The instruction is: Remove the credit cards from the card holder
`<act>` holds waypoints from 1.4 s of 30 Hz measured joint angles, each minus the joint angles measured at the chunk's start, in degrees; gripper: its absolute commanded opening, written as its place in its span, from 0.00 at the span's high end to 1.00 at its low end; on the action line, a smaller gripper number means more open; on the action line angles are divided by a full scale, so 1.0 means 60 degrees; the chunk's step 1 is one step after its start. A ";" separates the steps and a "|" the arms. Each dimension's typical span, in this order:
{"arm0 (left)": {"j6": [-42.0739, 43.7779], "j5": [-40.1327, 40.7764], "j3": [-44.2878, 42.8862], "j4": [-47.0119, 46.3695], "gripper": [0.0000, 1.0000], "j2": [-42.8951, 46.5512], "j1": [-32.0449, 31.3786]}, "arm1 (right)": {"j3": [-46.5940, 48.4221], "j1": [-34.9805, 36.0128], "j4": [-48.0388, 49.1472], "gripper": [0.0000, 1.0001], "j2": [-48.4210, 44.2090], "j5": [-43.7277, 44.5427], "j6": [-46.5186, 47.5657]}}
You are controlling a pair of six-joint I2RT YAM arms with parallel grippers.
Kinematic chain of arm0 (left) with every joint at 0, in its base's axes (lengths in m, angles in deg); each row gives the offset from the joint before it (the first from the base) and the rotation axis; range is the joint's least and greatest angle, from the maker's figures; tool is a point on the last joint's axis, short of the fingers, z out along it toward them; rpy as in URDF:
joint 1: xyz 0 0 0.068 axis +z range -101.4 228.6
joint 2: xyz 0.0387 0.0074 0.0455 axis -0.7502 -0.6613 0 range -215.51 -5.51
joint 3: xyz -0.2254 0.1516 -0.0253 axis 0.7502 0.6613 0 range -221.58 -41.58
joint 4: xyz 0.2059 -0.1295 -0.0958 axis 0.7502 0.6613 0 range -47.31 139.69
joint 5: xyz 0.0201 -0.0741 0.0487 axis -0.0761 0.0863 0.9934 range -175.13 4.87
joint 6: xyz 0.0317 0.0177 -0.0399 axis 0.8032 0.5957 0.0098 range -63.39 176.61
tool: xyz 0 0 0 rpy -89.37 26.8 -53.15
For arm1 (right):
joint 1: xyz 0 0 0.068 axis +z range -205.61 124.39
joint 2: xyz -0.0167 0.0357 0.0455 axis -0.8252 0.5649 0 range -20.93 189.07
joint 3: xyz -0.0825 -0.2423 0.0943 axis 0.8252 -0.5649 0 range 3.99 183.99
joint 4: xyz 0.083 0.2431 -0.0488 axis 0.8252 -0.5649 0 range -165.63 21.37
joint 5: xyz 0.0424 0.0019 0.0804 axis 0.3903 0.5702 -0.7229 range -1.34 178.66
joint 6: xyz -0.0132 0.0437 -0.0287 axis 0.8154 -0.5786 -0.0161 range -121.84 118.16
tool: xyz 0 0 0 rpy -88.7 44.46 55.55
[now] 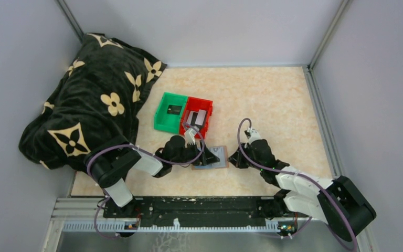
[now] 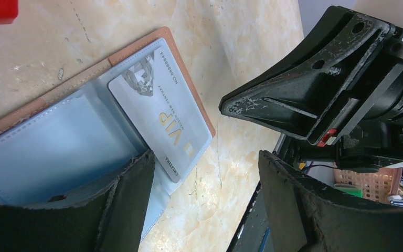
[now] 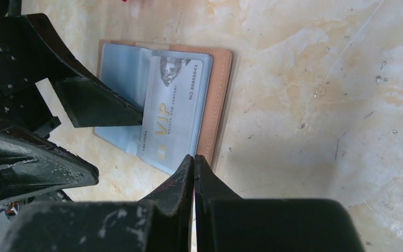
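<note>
Card holder [image 3: 219, 94], mid-table, is pinned open by the released left gripper [image 2: 205, 155], presumably freeing the protruding silver card [image 3: 173, 110]; right gripper [image 3: 194, 160] is clenched beside it.

Overhead looks down; close wrist views share the card holder [image 2: 57, 142]

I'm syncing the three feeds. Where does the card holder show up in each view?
Top external: card holder mid-table, just nearer than the red bin.
Left wrist: card holder fills the left half, lying open, blue lining up.
Right wrist: card holder upper left of centre, open.
Shared landmark: the silver VIP card in one pocket, clear in both wrist views, too small to read from above.
</note>
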 measured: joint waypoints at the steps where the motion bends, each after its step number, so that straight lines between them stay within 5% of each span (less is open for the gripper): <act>1: -0.0004 0.0000 0.0004 -0.0004 0.21 0.0000 0.0000 | 0.0007 0.0000 -0.0015 1.00 -0.0084 0.0022 0.0000; 14: -0.0109 -0.0015 0.0018 -0.0306 0.20 -0.0160 0.0004 | 0.0066 -0.0018 0.0783 1.00 0.1198 -0.0517 -0.0091; 42: -0.0131 -0.0066 0.0058 -0.0543 0.19 -0.0273 0.0004 | 0.0586 -0.0022 -0.0270 1.00 0.0211 -0.0153 0.0004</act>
